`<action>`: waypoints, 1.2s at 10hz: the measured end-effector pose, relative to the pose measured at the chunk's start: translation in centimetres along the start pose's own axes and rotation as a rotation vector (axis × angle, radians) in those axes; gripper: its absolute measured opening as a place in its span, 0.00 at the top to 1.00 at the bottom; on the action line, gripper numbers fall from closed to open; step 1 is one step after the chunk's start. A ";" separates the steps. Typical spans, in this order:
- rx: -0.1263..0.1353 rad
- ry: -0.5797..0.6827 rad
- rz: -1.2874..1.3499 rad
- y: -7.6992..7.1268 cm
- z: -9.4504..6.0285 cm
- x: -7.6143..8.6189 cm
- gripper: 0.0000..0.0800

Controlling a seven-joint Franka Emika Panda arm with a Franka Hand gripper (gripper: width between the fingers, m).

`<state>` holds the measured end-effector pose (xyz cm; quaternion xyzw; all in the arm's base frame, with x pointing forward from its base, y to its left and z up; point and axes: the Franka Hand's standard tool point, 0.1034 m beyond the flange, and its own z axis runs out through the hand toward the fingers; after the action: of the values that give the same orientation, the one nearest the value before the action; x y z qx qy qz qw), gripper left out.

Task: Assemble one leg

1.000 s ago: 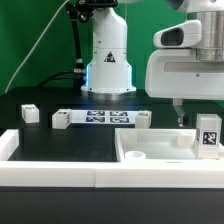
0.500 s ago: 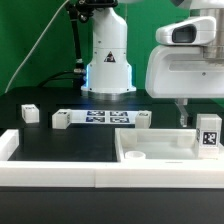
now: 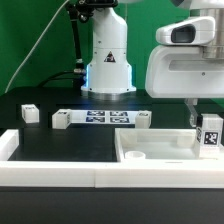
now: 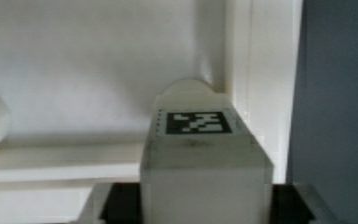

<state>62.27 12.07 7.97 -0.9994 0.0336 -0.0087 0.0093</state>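
From the exterior view's left, loose white posts lie on the black table beside the marker board, well apart from the work. Further right sits the white tray-like panel. At the far right the leg stands upright — long axis vertical — over the panel's corner. The gripper sits right at its top, and the wrist view shows the leg between dark fingers, apparently clamped on it, though contact is hard to confirm.

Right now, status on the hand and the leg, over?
Hand shut on the leg, at the exterior view's right. Leg upright over the white panel, tag showing. Three loose legs and the marker board lie apart, nothing in the way.
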 end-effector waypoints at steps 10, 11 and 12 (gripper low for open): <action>0.061 0.018 1.097 0.5 0.1 0.2 0.64; 0.067 0.008 1.242 0.6 0.1 0.1 0.64; 0.069 -0.001 1.396 0.6 0.1 0.1 0.64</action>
<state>62.30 11.49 7.83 -0.7433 0.6675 -0.0015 0.0443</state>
